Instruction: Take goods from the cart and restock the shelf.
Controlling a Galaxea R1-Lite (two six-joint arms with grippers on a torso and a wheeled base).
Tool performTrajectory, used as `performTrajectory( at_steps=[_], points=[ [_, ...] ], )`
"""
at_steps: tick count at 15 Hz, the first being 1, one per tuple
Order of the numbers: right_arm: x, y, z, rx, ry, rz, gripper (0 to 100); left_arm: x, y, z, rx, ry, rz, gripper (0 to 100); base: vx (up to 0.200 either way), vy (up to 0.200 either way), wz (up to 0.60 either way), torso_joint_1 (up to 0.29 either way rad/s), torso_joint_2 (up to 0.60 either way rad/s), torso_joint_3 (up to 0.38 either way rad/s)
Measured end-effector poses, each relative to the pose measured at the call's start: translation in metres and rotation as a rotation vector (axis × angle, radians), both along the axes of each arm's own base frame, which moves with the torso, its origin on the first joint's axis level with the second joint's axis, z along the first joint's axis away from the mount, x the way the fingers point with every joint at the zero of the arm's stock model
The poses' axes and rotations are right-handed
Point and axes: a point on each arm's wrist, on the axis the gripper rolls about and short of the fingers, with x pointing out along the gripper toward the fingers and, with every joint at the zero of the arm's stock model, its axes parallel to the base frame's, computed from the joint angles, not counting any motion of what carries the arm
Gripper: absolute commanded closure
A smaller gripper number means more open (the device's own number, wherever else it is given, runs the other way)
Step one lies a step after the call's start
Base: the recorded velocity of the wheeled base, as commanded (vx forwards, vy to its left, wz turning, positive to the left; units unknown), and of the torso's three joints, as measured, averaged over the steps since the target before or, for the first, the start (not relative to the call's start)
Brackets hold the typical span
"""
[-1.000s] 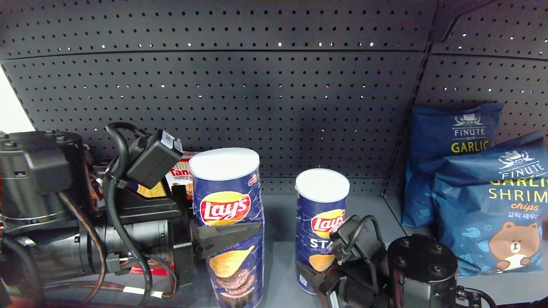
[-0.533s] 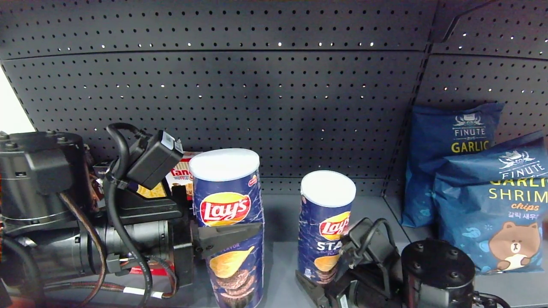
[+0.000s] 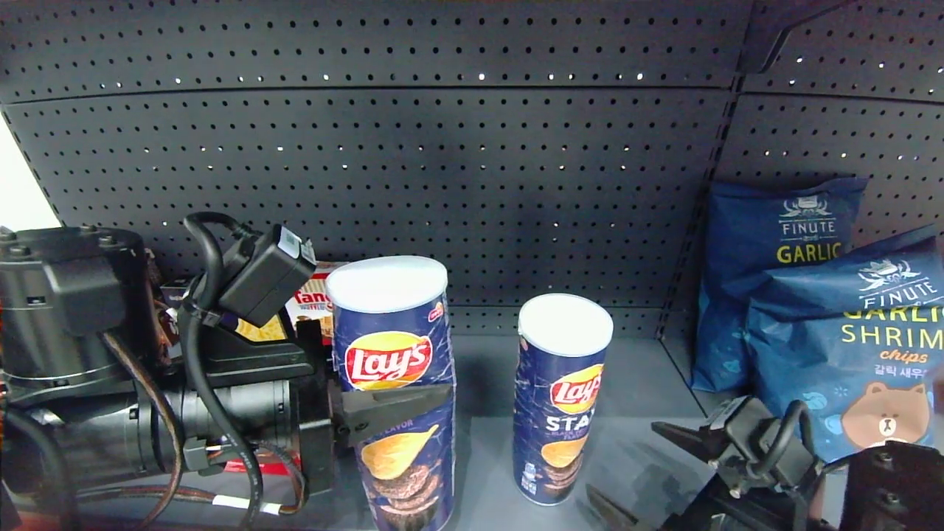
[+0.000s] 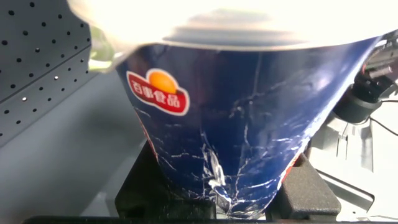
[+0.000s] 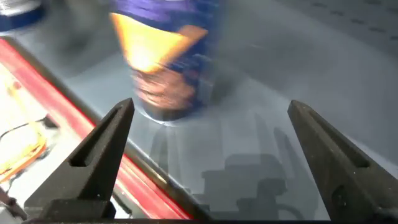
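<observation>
Two dark blue chip cans with white lids stand on the grey shelf [image 3: 634, 369]. My left gripper [image 3: 394, 413] is shut on the left can [image 3: 389, 346] at mid-height; in the left wrist view this can [image 4: 242, 118] sits between the fingers of that gripper [image 4: 230, 202]. The right can [image 3: 563, 391] stands free on the shelf. My right gripper [image 3: 645, 472] is open to its lower right, apart from it. In the right wrist view the open gripper [image 5: 214, 149] faces the can [image 5: 165, 62] from a short distance.
Blue snack bags [image 3: 848, 346] lean at the right, past a shelf divider [image 3: 689, 243]. A wafer box [image 3: 316, 299] stands behind the left arm. The pegboard wall [image 3: 442, 184] closes the back. A red strip [image 5: 93, 130] runs along the shelf's front edge.
The right gripper let go of the right can and drew back down and to the right. That can ended slightly further right. The left gripper and its can stayed put.
</observation>
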Motion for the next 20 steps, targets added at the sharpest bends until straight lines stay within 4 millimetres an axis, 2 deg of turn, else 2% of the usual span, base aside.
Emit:
performTrajectory(
  at_steps=[4, 10, 20],
  points=[
    [0.015, -0.012, 0.009, 0.024, -0.029, -0.100, 0, 0.002, -0.001, -0.001, 0.002, 0.004, -0.001, 100, 0.000, 0.000, 0.00, 0.000, 0.00, 0.000],
    [0.039, -0.002, 0.013, 0.015, -0.050, -0.140, 0, 0.002, -0.001, -0.002, 0.004, 0.007, 0.000, 100, 0.000, 0.000, 0.00, 0.000, 0.00, 0.000],
    [0.040, 0.008, 0.006, -0.019, -0.042, -0.098, 0, 0.002, -0.001, -0.002, 0.004, 0.006, 0.002, 100, 0.000, 0.000, 0.00, 0.000, 0.00, 0.000]
  ],
)
